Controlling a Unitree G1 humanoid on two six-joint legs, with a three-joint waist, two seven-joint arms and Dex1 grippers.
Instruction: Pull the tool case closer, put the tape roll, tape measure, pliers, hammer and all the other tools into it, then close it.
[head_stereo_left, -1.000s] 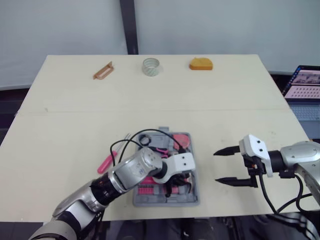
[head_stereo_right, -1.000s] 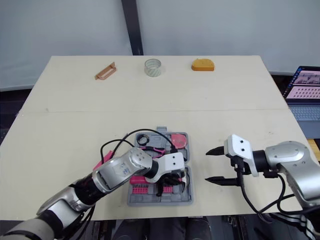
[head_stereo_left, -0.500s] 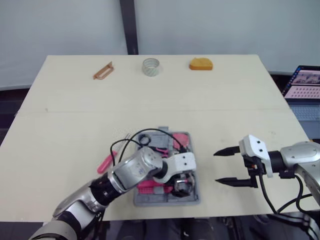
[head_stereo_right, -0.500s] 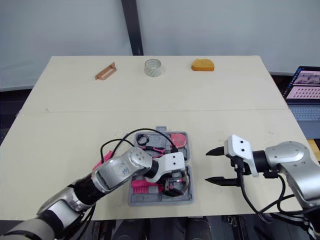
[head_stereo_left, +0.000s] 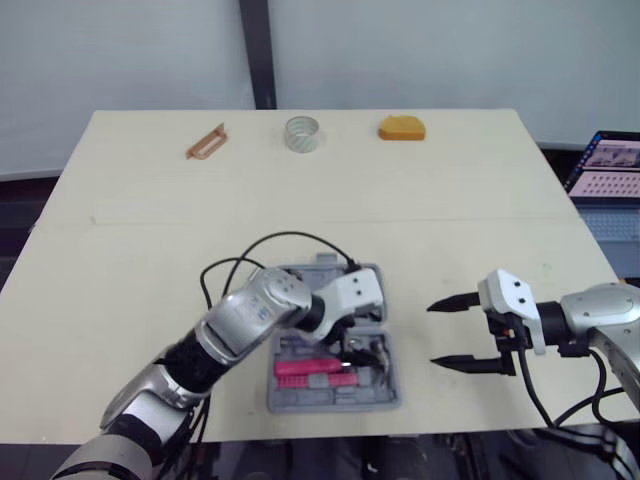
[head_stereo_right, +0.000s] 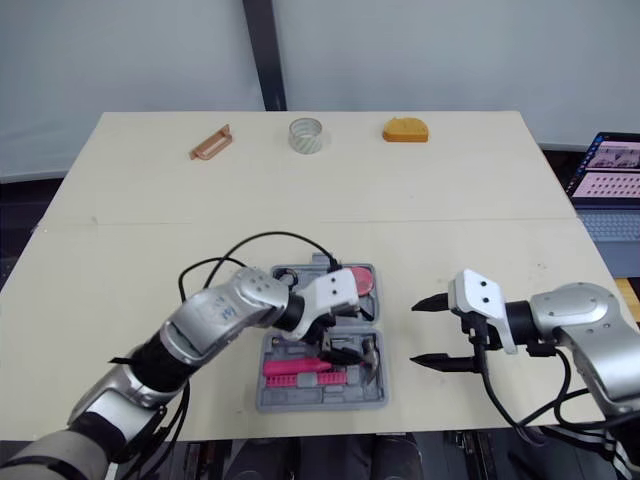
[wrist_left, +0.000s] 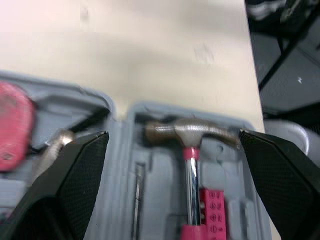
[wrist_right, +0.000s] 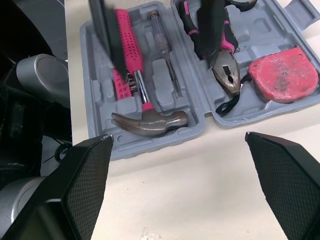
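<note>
Case (head_stereo_left: 335, 396) with one hammer (wrist_right: 150, 122), one pliers (wrist_right: 225, 70), one tape measure (wrist_right: 282, 75), left gripper (wrist_left: 173, 134) wide over it, right gripper (head_stereo_left: 432, 333) wide beside, one roll (head_stereo_left: 301, 133), orange block (head_stereo_left: 402, 128), brown tool (head_stereo_left: 206, 142) far beyond.

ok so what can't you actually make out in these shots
Far half of the tool case, head views: mostly covered by the left arm.
Orange object and brown object at the far edge of the table: too small to identify.
Tape measure, left wrist view: blurred, cut by the edge.
Laptop, head views: cut by the edge.
</note>
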